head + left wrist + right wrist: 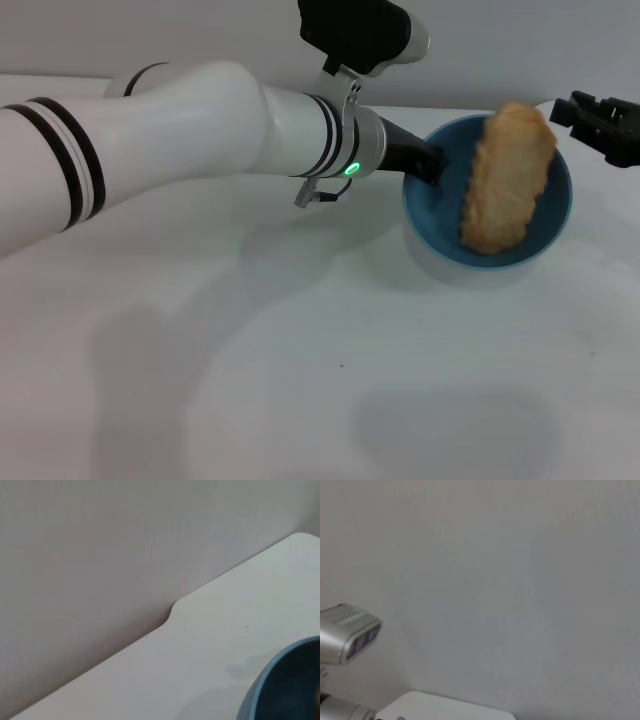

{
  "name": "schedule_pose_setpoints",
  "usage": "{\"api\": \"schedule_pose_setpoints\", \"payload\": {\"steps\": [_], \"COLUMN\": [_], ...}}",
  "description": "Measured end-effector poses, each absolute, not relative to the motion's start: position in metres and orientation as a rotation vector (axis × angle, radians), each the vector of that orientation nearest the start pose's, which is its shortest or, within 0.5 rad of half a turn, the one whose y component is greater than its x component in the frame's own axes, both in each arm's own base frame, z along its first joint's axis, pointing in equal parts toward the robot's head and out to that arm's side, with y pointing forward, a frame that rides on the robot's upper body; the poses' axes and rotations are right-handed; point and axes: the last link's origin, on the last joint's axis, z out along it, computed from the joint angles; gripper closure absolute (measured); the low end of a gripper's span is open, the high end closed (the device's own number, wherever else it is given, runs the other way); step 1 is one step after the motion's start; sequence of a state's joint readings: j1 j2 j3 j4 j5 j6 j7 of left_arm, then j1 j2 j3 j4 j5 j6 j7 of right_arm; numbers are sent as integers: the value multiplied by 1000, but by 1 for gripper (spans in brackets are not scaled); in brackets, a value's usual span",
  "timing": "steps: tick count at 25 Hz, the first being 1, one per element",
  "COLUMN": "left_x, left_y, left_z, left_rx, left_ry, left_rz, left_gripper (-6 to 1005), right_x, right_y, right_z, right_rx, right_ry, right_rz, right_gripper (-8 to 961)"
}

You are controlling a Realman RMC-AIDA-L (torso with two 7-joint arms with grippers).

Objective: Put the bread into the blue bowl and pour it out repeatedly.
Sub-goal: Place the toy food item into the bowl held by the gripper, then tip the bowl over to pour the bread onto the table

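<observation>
1. Jaws first: the left gripper reaches in from the left and meets the left rim of the blue bowl. It appears clamped on that rim, though the fingertips are hidden behind the bowl wall, so the exact pinch cannot be made out.
2. The right gripper hangs at the far right, just beside the top end of the bread. Whether its jaws are spread or pressed together cannot be told, nor whether they touch the loaf.
3. Bread stands nearly upright, its lower end down inside the bowl and its upper end rising above the far rim, leaning slightly to the right.
4. It shows a plain tan face with scalloped edges along its left side; no stripes are visible from here.
5. The bowl looks tipped toward the camera, its glossy blue inside open to view, sitting on or just above the white surface; the left wrist view shows only part of the rim.
6. As a judgement, this is either loading or tipping out; the loaf is not lying flat inside, and further rounds remain.
</observation>
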State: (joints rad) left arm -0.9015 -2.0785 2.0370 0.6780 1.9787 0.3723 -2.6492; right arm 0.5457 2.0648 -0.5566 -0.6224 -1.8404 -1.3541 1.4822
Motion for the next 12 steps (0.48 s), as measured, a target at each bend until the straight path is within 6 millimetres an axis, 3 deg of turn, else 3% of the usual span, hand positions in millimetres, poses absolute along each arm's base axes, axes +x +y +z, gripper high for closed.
{"api": "schedule_pose_setpoints", "payload": {"steps": [6, 8, 10, 11, 12], "left_x": [-128, -129, -133, -137, -137], "left_y": [417, 418, 421, 425, 425], "left_z": [-136, -135, -133, -130, -130], "left_rx": [-2447, -2432, -2411, -2390, -2390], "left_ry": [-755, -736, -721, -721, -721], "left_rz": [-135, -143, -145, -141, -141], "left_gripper": [1000, 1001, 1001, 1001, 1001], "right_x": [281, 290, 294, 302, 302], "right_y": [362, 356, 353, 345, 345], "right_z": [43, 64, 72, 87, 87], "right_rx": [-2248, -2123, -2078, -2009, -2009], "right_ry": [853, 849, 842, 826, 826], "right_rz": [930, 1019, 1041, 1064, 1064], "right_gripper": [681, 640, 462, 461, 460]}}
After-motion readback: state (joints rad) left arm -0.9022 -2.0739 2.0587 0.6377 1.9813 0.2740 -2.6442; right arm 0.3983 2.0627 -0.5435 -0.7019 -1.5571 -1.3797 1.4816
